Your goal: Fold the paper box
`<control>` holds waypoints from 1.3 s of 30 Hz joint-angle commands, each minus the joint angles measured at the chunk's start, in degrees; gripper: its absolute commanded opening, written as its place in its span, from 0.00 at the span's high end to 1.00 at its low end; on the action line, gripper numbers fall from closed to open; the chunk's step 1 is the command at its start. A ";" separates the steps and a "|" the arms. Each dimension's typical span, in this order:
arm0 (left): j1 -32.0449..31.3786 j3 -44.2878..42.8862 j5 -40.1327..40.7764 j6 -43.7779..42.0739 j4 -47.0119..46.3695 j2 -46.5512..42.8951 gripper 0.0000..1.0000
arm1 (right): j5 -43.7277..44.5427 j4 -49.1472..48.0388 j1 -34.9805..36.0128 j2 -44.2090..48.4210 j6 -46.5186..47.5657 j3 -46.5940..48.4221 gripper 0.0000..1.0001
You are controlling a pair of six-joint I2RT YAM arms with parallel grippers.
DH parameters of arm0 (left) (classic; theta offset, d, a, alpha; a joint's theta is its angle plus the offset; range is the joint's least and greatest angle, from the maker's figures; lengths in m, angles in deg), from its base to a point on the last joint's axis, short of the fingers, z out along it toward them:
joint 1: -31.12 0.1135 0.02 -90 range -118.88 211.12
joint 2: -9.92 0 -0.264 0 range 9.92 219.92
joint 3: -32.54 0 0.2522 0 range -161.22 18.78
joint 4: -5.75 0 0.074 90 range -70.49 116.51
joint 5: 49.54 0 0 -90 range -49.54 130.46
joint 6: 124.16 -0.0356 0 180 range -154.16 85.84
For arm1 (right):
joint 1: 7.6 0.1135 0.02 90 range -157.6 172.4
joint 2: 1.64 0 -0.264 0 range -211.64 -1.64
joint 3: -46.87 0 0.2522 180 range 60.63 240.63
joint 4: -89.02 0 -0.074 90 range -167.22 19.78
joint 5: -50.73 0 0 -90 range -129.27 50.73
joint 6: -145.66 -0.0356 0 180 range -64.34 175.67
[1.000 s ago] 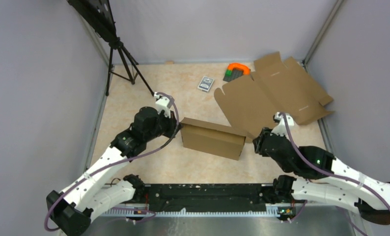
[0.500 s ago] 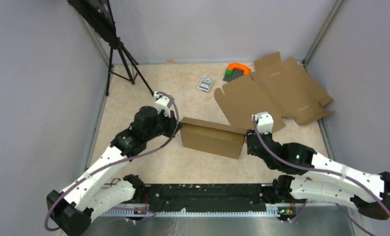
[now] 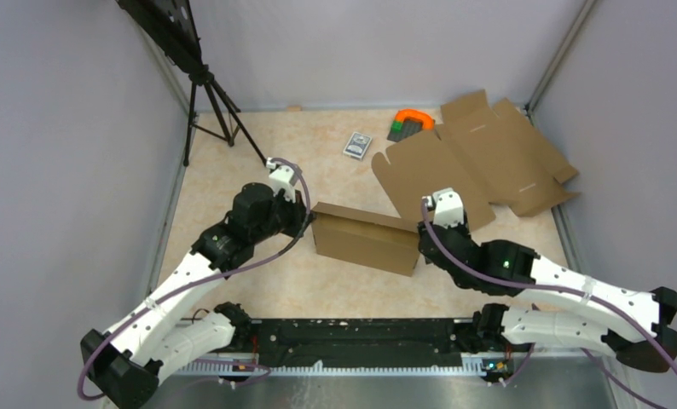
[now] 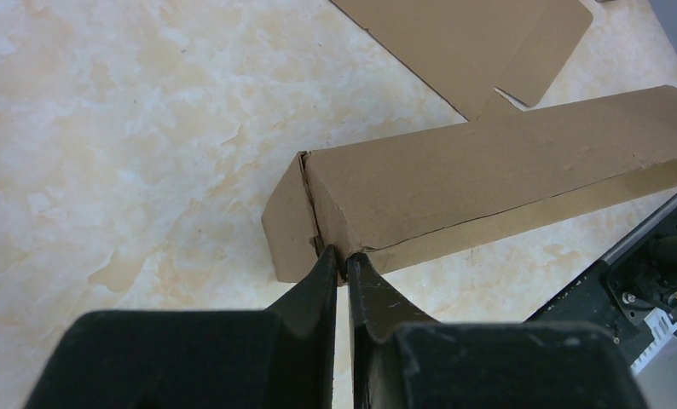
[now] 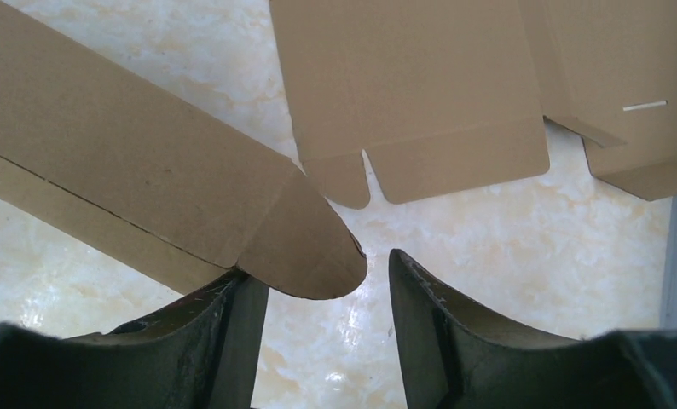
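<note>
From above, the paper box (image 3: 367,239) lies mid-tabletop (image 3: 335,285) between both arms. In the left wrist view, the left claw (image 4: 342,262) is pressed together, pinching the box's end corner. In the right wrist view, the right claw (image 5: 320,268) is spread, with the box's rounded flap (image 5: 305,247) between its fingers.

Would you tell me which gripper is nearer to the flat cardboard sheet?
Right. The right gripper is at the right end of the paper box, beside the flat cardboard sheet; the left gripper pinches its left end.
</note>
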 commanded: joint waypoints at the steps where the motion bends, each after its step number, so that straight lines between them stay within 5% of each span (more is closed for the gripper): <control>1: -0.09 -2.52 -0.34 -0.36 -0.88 0.42 0.92 | -0.01 -4.01 0.70 0.15 5.59 -0.11 0.49; 3: -0.08 -2.58 -0.58 -0.28 -0.94 0.58 0.92 | -0.51 -6.20 0.78 1.10 7.55 -1.11 0.58; 7: -0.11 -2.54 -1.22 0.14 -1.02 0.51 0.92 | -0.70 -6.49 0.76 2.02 6.62 -0.62 0.97; 8: -0.05 -2.58 -1.43 0.28 -1.05 0.50 0.92 | -0.87 -6.29 0.75 2.11 5.80 -0.15 1.00; 23: -0.22 -1.29 -2.41 2.02 -3.00 0.59 0.88 | -6.93 -5.03 0.69 1.06 -5.39 4.67 1.00; 30: -0.49 -0.98 -1.63 2.72 -2.10 -0.33 0.69 | -9.34 -4.02 0.69 0.87 -9.00 3.78 1.00; 39: -0.50 -3.29 0.02 3.12 11.09 -6.55 0.47 | -9.88 -2.45 0.74 1.35 -10.19 3.55 1.00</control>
